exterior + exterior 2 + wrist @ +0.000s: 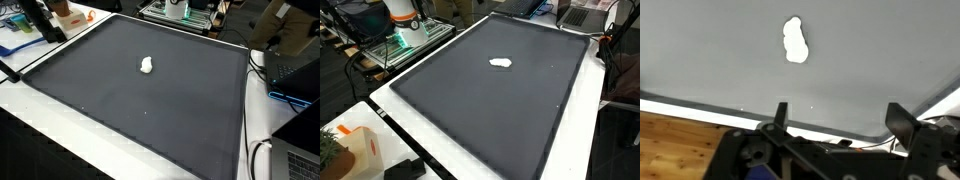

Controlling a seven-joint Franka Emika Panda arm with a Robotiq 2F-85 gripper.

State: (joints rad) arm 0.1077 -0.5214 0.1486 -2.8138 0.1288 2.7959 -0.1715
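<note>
Your gripper [838, 118] is closest to the lens in the wrist view, its two fingers spread wide with nothing between them, poised by the near edge of the dark mat [700, 60]. Farther out, the small white lump [794, 40] lies on the mat, well apart from the fingers; both exterior views place it near the mat's middle. I judge this the very start: the lump is untouched and nothing is gripped yet.
</note>
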